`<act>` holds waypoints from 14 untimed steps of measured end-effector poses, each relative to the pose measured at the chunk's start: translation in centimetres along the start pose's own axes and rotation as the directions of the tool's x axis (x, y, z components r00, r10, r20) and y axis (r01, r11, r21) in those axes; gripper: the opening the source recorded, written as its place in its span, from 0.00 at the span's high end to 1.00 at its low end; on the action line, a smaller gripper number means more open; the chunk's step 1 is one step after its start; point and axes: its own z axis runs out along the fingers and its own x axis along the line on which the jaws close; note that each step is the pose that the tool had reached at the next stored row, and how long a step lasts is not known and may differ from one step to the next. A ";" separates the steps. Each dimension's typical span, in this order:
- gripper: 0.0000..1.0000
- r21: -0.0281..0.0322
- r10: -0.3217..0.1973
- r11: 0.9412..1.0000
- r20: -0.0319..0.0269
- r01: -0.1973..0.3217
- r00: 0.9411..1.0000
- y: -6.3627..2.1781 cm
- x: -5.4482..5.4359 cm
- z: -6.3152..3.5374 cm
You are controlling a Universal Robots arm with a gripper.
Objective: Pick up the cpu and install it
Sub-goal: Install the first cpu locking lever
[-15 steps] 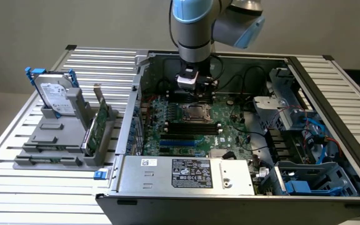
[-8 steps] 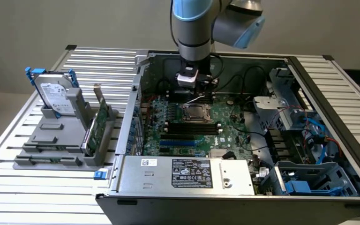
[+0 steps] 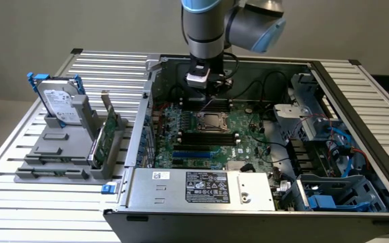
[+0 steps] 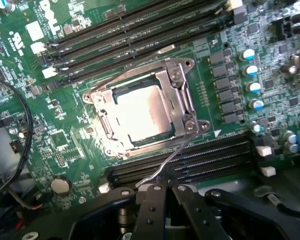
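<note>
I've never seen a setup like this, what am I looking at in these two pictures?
The grey and blue column is a robot arm reaching into an open computer case lying on a slatted metal table. That picture comes from a camera standing off the arm. The other comes from a camera on the arm's wrist, looking past the gripper at the green motherboard. On it sits a metal-framed socket, and the shiny square inside it looks like the cpu, already seated. The gripper hovers beside the socket; it isn't holding anything. Outside the case, on the exterior view's left, a grey stand holds a hard drive.
</note>
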 end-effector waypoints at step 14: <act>0.89 0.017 -0.107 0.994 0.038 0.106 0.994 0.42 -1.4 -0.44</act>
